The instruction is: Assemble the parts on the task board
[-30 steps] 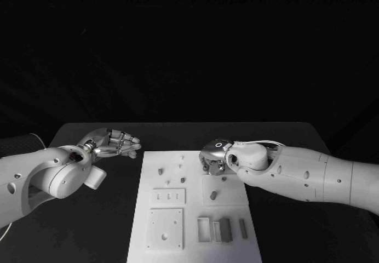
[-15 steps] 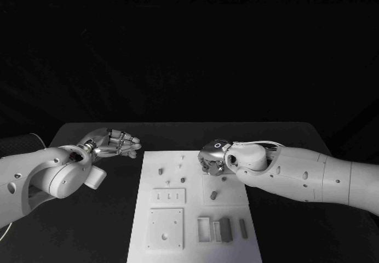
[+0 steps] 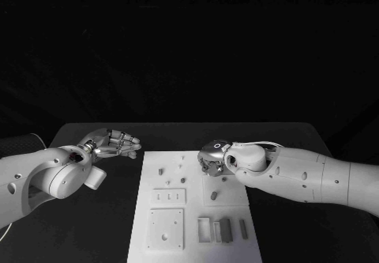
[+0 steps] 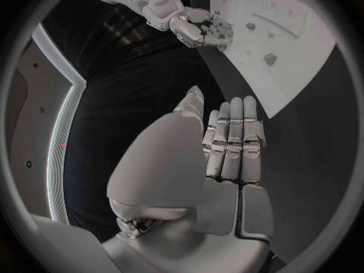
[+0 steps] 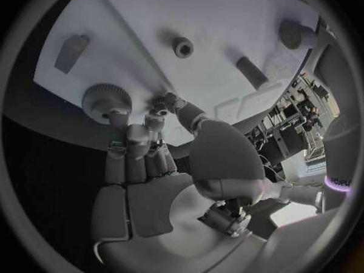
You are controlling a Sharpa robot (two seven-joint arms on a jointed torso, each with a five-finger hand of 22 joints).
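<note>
Right hand reaches for a small ridged part at its fingertips on the task board; light, rigid, likely slippery — grip the ridged rim; left hand released

Right hand: fingers reach down onto the task board, fingertips at a round knurled part.
Task board: white, tilted across the view.
Other parts: a ring-shaped part, a dark peg, a flat slab.
</note>
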